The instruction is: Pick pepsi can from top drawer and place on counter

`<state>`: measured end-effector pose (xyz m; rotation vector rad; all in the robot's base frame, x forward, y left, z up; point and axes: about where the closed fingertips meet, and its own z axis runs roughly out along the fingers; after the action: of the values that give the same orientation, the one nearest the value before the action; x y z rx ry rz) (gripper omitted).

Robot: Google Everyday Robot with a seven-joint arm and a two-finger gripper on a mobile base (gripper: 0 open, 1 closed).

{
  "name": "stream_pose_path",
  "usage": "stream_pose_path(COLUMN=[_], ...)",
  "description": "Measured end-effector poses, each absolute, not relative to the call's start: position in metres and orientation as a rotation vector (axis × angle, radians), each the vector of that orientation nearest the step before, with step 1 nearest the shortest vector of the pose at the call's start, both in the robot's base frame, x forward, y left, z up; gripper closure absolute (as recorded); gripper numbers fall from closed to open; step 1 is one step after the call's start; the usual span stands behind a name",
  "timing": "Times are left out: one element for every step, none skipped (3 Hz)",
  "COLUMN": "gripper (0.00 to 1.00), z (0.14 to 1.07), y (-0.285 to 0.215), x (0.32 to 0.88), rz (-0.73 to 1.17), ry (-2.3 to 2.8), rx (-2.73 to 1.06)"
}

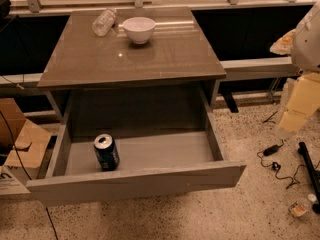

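The pepsi can (106,152), dark blue with a silver top, stands upright on the floor of the open top drawer (165,151), near its front left. The drawer is pulled out below the counter (150,59). My gripper (295,111) hangs at the right edge of the camera view, over the floor, to the right of the drawer and well away from the can. It holds nothing that I can see.
A white bowl (139,29) and a clear plastic bottle (104,22) lying on its side sit at the back of the counter. Cardboard boxes (20,139) stand at the left. Cables (275,159) and small items lie on the speckled floor at the right.
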<state>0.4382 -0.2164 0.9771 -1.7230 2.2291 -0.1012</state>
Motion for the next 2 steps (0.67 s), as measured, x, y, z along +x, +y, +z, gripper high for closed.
stream_pose_path(gripper=[0.0, 0.0], z=[0.977, 0.957], y=[-0.216, -0.189], x=[0.438, 0.439], rz=[-0.102, -0.026], ry=[2.227, 2.167], rx=[-1.723, -1.749])
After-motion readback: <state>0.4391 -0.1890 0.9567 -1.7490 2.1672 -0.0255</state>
